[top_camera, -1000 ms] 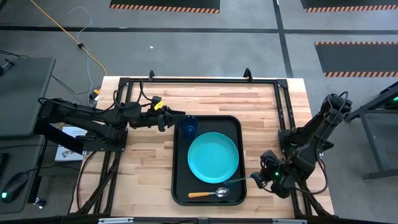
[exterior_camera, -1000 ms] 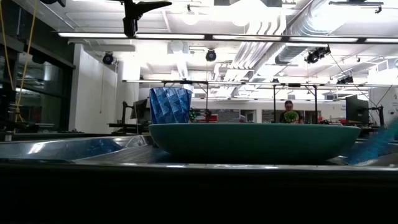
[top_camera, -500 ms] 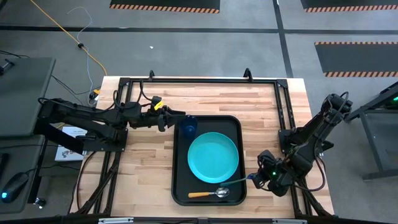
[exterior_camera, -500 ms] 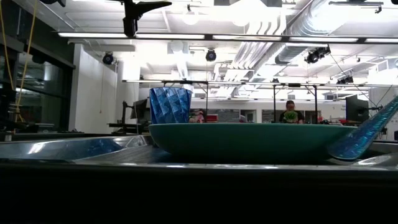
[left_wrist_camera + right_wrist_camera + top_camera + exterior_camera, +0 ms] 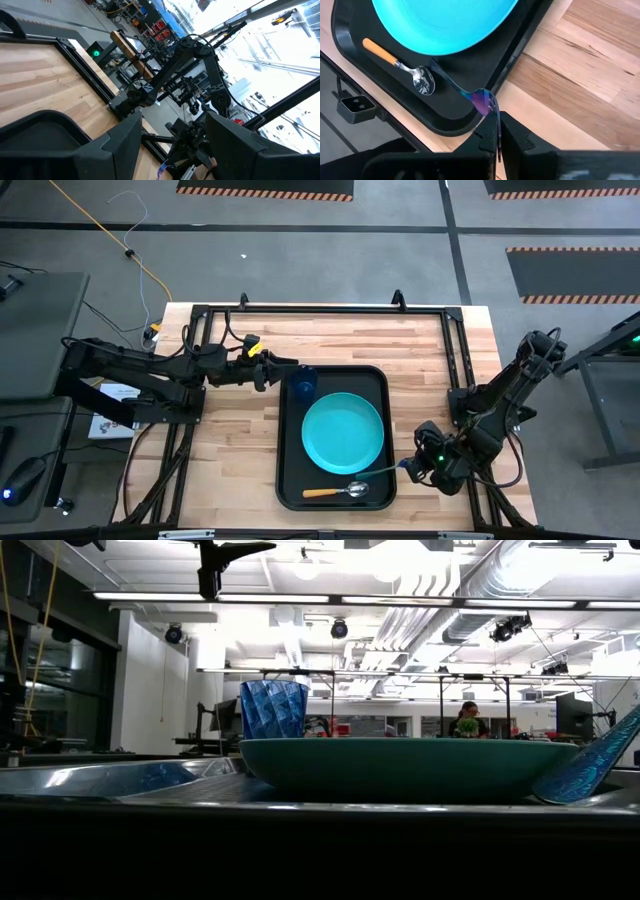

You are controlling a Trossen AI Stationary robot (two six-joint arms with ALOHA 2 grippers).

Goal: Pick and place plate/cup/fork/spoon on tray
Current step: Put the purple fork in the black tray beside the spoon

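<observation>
The right hand grips the thin light-blue fork slanting into the black rectangular tray; the left hand hangs open nearby.

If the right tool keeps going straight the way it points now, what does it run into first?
Probably the tray's raised rim. The right tool, shut on the fork, points across that rim toward the spoon and plate. Its height above the rim is unclear.
</observation>
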